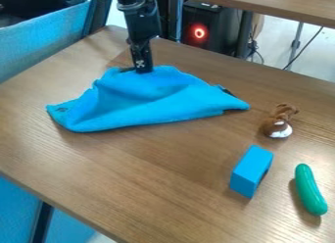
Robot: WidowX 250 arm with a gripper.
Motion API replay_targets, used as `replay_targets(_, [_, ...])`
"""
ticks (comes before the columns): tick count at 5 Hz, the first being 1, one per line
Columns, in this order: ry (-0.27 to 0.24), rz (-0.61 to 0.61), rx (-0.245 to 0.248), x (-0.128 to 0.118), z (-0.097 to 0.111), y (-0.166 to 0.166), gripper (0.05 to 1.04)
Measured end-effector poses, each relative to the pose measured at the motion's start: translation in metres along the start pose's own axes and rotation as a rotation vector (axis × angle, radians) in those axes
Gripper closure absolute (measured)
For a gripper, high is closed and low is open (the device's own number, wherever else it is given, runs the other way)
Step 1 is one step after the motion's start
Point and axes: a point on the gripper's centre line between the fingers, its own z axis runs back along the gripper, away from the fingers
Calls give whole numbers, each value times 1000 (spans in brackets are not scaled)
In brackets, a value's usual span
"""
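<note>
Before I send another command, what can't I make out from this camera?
In the camera view:
- How much of the blue cloth the gripper holds between its fingers: contact too small to tell.
- Anything beneath the cloth: its folds cover that.
- The blue block's far side: its own body hides it.
- The brown-and-white toy's finer features: too small.
</note>
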Motion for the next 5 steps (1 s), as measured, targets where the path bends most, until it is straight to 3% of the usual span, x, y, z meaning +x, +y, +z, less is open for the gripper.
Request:
replay_targets(2, [82, -94, 58, 4, -1, -72, 1024])
replay_targets(3, [113, -135, 65, 0, -5, -106, 1024])
replay_targets(5, [141, -168, 26, -4, -10, -148, 1024])
